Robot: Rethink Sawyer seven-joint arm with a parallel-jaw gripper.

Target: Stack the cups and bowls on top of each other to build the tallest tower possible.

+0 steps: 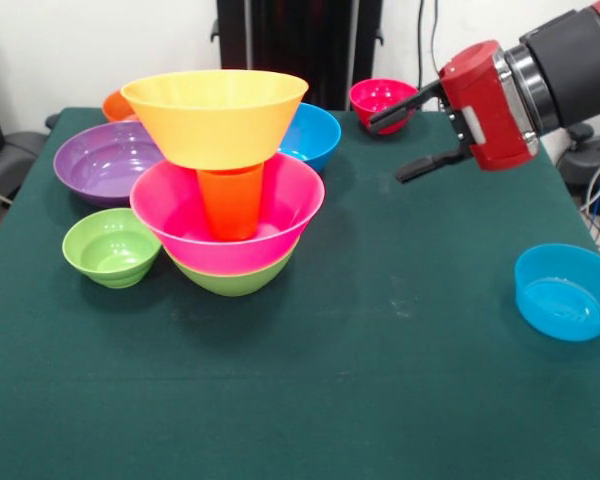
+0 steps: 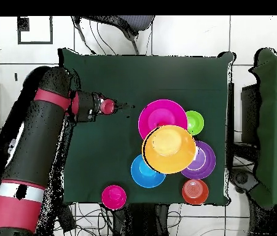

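Note:
The tower stands left of centre: a green bowl (image 1: 235, 278) lowest, a large pink bowl (image 1: 175, 215) nested in it, the orange cup (image 1: 230, 200) upright inside the pink bowl, and a large yellow bowl (image 1: 215, 115) resting on the cup. From overhead the yellow bowl (image 2: 169, 149) covers part of the pink bowl (image 2: 159, 114). My gripper (image 1: 386, 150) is open and empty, in the air to the right of the tower, pointing toward it. It also shows in the overhead view (image 2: 123, 106).
Loose bowls lie around the tower: purple (image 1: 105, 160), small green (image 1: 110, 245), small orange (image 1: 115, 105) behind, medium blue (image 1: 315, 135), small red (image 1: 380, 100) at the back. A small blue bowl (image 1: 565, 290) sits near the right table edge.

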